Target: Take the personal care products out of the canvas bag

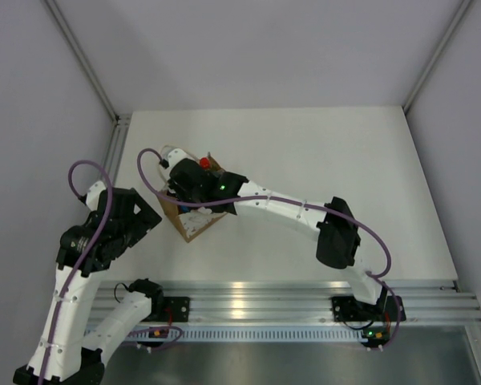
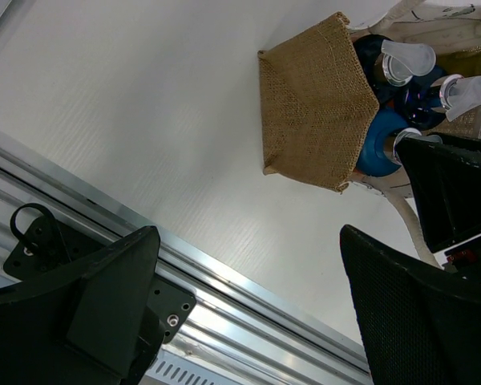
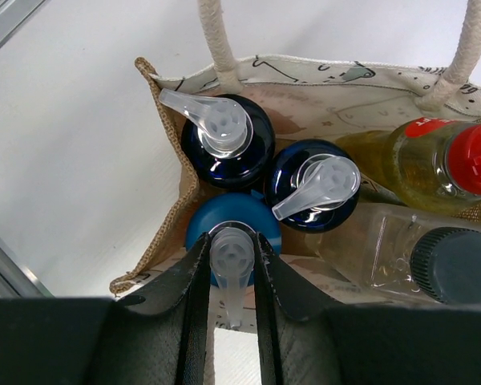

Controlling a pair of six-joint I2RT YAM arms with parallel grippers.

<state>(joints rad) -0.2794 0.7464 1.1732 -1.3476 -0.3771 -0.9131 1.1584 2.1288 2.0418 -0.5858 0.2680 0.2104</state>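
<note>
The canvas bag (image 3: 305, 76) stands open on the table's left part (image 1: 194, 223), tan burlap with a white printed lining and white loop handles. In it stand three bottles with blue tops and clear pump heads: two dark blue (image 3: 224, 144) (image 3: 317, 188) and one lighter blue (image 3: 200, 220). A yellow bottle with a red cap (image 3: 473, 156) and a pale translucent bottle with a dark round cap (image 3: 453, 253) lie beside them. My right gripper (image 3: 230, 241) is shut on the lighter blue bottle's pump head, inside the bag's mouth. My left gripper (image 2: 248, 273) is open and empty, left of the bag (image 2: 313, 104).
An aluminium rail (image 1: 264, 301) runs along the table's near edge, below my left gripper (image 1: 148, 215). Grey walls close the left, back and right sides. A purple cable (image 1: 148, 160) loops beside the bag.
</note>
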